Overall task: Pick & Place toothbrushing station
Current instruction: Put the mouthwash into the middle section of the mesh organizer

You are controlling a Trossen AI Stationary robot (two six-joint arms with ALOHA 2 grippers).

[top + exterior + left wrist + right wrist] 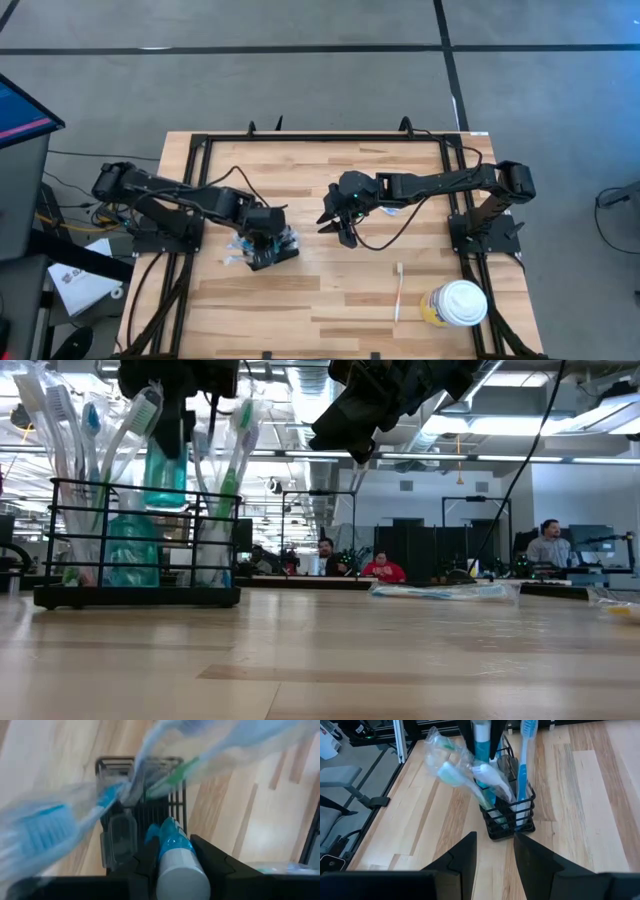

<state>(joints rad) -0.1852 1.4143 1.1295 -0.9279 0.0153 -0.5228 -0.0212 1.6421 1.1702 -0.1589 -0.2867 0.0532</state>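
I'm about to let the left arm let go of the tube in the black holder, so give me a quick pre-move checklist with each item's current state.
1. Toothbrushing station upright and flat on the table: ok.
2. Left gripper closed on the toothpaste tube: ok.
3. Tube's lower end inside the station: ok, seen in the low view.
4. Right gripper open, empty and apart from the station: ok.
5. Tube resting on the station's floor: cannot tell.
6. Loose toothbrush and lidded cup well away from the station: ok.
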